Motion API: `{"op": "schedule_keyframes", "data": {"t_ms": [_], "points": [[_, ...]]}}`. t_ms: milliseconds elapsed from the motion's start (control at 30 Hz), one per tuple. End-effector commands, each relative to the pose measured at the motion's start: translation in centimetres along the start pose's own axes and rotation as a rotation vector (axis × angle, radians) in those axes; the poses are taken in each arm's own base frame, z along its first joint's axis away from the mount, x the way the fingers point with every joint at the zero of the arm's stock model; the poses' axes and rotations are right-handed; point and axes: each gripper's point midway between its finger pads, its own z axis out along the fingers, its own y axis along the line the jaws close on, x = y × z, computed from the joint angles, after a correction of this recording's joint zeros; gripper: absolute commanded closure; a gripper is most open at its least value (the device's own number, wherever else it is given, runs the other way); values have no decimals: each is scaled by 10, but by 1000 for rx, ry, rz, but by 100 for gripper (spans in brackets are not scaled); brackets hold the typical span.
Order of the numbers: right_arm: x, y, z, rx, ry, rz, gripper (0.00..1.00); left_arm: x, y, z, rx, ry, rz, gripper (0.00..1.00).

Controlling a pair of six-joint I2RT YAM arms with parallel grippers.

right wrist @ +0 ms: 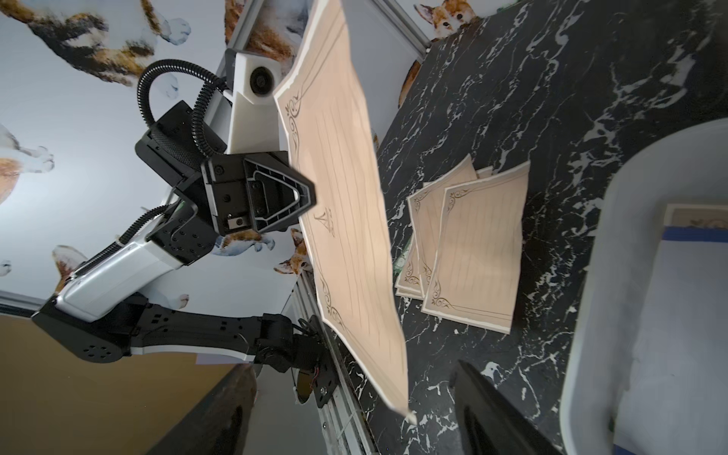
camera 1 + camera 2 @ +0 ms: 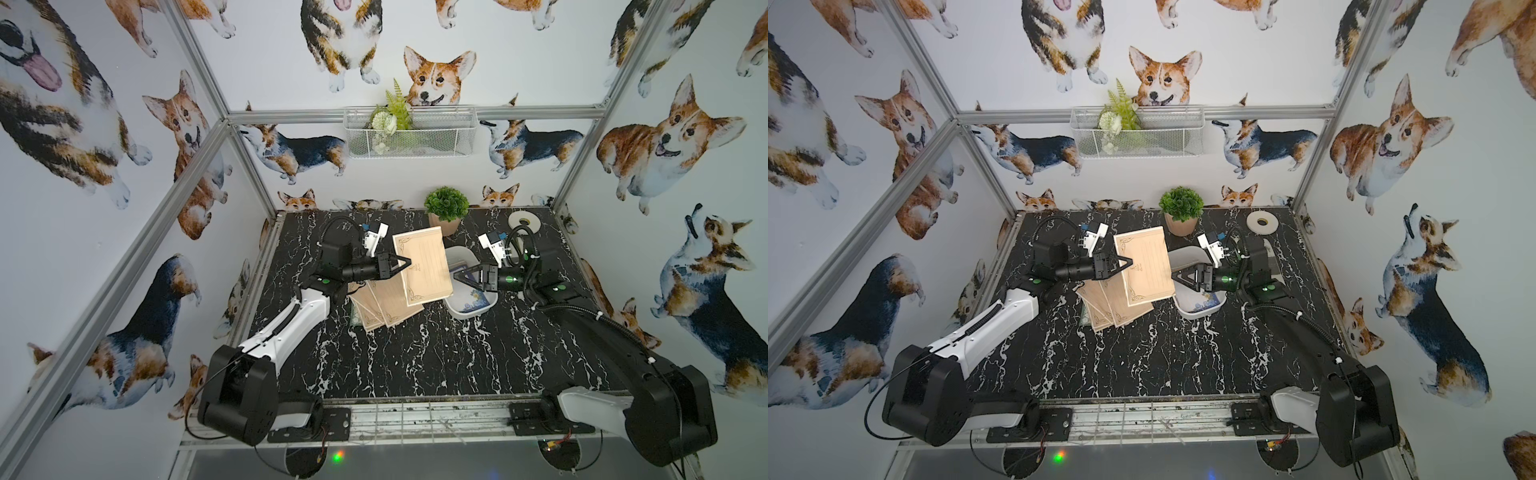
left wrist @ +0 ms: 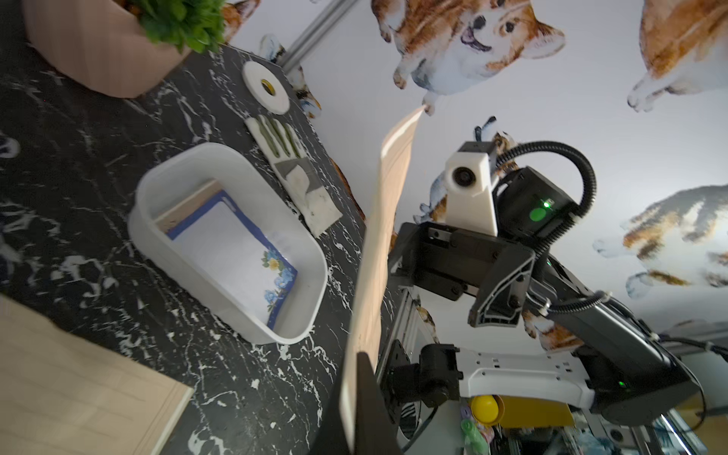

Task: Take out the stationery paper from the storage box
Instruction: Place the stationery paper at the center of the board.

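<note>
Right wrist view: left gripper (image 1: 311, 195) clamps tan sheet (image 1: 346, 236) at its edge, aloft left of box (image 1: 591, 275); right gripper (image 2: 456, 277) gapes empty. Light, floppy, I'd say: an edge pinch suits. Floral sheet (image 3: 236, 252) lies inside box.

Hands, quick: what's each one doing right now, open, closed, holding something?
Left hand: closed on a tan ruled sheet, held up in the air.
Right hand: open, holding nothing, over the white box.

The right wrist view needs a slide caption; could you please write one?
Left gripper, fingers shut, holds a tan sheet above the tabletop pile.
</note>
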Motion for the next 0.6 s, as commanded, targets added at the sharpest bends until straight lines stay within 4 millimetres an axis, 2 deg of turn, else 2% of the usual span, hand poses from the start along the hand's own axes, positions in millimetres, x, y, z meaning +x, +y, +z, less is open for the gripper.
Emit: {"op": "schedule_keyframes", "data": {"t_ms": [0, 33, 167, 300, 367, 567], "points": [[-2, -44, -11, 286, -34, -17, 16, -5, 40, -18, -113, -53, -124, 100], [-3, -53, -16, 351, -39, -17, 16, -6, 49, -21, -128, -60, -145, 100], [-10, -100, -42, 672, -74, 8, 16, 15, 97, -27, -210, -38, -243, 100], [-16, -129, -61, 875, -44, 0, 16, 30, 141, -32, -382, -16, -326, 100], [-17, -138, -63, 918, -35, -2, 17, 37, 156, -35, -440, -11, -345, 100], [-8, -194, -63, 1086, 86, 1, 19, 61, 198, -39, -586, 30, -404, 100]]}}
